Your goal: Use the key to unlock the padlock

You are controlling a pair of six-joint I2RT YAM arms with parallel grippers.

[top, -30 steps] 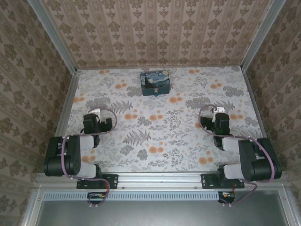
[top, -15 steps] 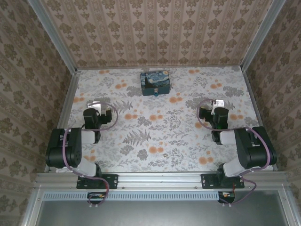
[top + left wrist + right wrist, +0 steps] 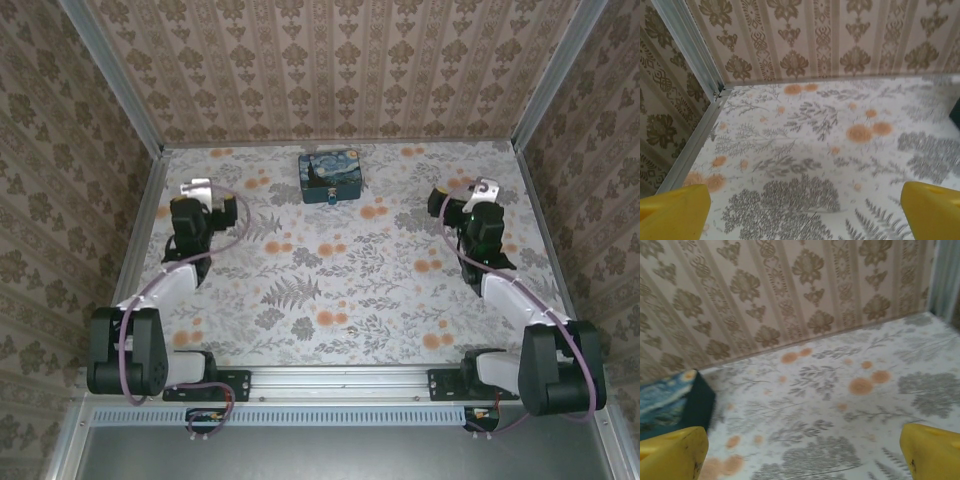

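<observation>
Both arms have extended forward from a folded posture, carrying each claw further up the tabletop (image 3: 340,290); left claw (image 3: 802,212) and right claw (image 3: 802,452) stand fully spread, holding nothing; padlock (image 3: 331,196) sits against the near face of the swirl-painted tin (image 3: 331,170), near the back wall, well apart from both claws. Probable fault: a misjudged approach shoves the tin, since the lock is tiny; key position cannot be made out; keyhole too small to resolve.

The left gripper (image 3: 800,215) stands wide apart, with its yellow fingers (image 3: 675,212) in the lower corners of the frame. Between them lies the floral table (image 3: 805,150). A patterned wall (image 3: 805,40) spans the top, and a metal rail (image 3: 690,45) slants down the upper left.
</observation>
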